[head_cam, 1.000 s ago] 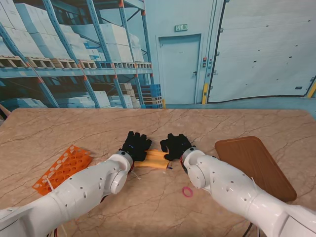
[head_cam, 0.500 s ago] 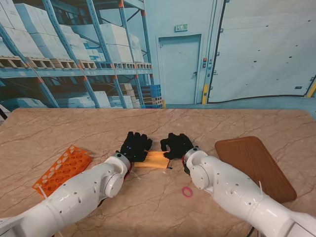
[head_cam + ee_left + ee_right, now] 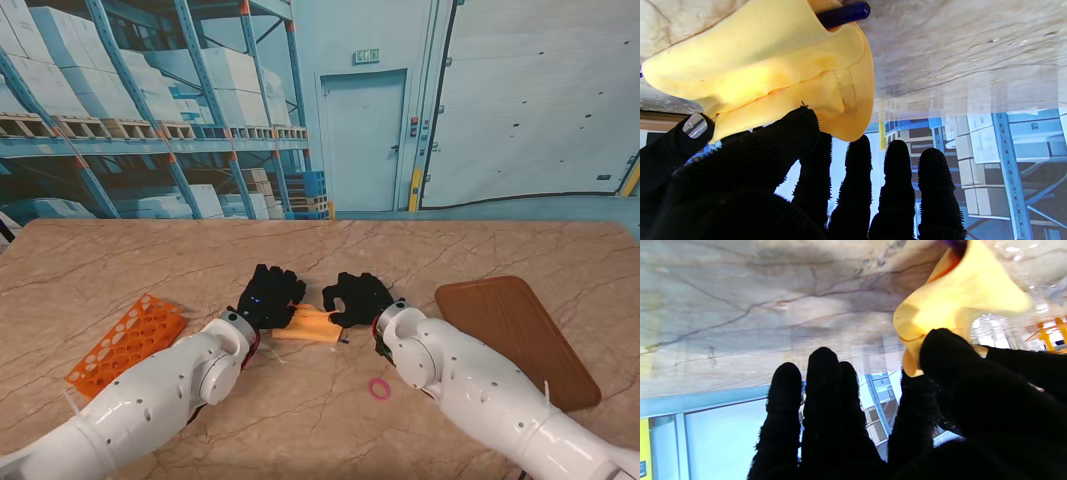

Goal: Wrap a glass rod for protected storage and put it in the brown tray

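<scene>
While the cloth (image 3: 310, 323) with the rod (image 3: 843, 14) inside lies crosswise between them, left hand (image 3: 268, 295) and right hand (image 3: 357, 297) each pinch one end, the tray (image 3: 515, 335) lying rightward.

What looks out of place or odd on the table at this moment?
The yellow cloth is only loosely folded, and the dark blue rod sticks out of its open end. A small pink ring lies loose nearer to me. The brown tray holds nothing.
</scene>
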Controlling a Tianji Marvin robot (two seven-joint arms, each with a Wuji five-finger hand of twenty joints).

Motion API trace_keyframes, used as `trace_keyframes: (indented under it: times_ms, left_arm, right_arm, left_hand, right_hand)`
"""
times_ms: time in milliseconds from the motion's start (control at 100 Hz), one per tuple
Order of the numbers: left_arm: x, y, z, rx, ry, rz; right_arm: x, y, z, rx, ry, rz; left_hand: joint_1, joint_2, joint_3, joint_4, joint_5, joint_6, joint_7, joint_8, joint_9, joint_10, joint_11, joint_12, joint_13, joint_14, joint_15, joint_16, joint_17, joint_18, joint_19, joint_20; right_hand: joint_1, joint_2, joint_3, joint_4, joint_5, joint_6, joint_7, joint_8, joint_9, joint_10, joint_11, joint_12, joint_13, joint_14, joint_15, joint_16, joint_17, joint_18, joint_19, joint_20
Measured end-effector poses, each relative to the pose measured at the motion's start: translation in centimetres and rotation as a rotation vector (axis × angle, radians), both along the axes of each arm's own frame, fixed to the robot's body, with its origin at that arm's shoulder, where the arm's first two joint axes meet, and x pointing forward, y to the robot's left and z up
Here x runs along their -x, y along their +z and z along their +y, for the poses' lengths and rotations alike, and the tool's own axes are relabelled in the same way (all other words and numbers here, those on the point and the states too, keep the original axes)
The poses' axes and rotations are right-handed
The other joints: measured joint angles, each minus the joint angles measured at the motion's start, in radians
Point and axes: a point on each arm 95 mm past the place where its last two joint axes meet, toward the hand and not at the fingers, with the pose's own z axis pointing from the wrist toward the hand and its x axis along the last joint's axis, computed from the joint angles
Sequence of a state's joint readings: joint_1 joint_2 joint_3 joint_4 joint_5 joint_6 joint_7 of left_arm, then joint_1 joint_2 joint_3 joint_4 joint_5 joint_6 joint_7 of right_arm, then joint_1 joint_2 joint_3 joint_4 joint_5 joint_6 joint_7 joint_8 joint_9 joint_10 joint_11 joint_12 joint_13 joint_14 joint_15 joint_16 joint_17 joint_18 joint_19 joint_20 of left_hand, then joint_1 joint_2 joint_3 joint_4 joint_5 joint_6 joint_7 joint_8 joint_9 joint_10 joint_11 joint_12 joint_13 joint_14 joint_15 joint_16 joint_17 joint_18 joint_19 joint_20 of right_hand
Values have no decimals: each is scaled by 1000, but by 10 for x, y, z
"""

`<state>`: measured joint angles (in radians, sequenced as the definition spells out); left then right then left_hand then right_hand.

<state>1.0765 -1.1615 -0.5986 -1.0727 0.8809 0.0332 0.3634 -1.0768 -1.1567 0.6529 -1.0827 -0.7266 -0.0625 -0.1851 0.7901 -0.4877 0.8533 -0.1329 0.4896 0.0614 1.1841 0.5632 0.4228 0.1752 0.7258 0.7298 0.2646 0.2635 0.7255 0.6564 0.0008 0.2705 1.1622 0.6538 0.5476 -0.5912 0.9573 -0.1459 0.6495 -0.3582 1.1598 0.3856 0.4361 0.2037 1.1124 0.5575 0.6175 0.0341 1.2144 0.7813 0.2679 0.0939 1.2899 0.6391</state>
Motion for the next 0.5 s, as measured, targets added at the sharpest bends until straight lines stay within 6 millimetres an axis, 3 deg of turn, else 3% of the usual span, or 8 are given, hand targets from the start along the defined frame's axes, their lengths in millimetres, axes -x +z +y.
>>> trace_keyframes:
  times_ms: [500]
  left_arm:
    - [23, 11, 7, -30, -117, 15]
  right_arm:
    - [15, 0, -2, 28, 123, 40]
  left_hand:
    - [1, -23, 35, 0, 29, 9, 0, 0, 49, -1, 1, 0, 39, -1, 3, -10, 46, 0, 0, 0]
  right_hand:
    - [0, -10, 1, -19, 33, -2, -26, 4, 52, -14, -13, 0, 1, 6, -9, -12, 0, 0, 0, -4]
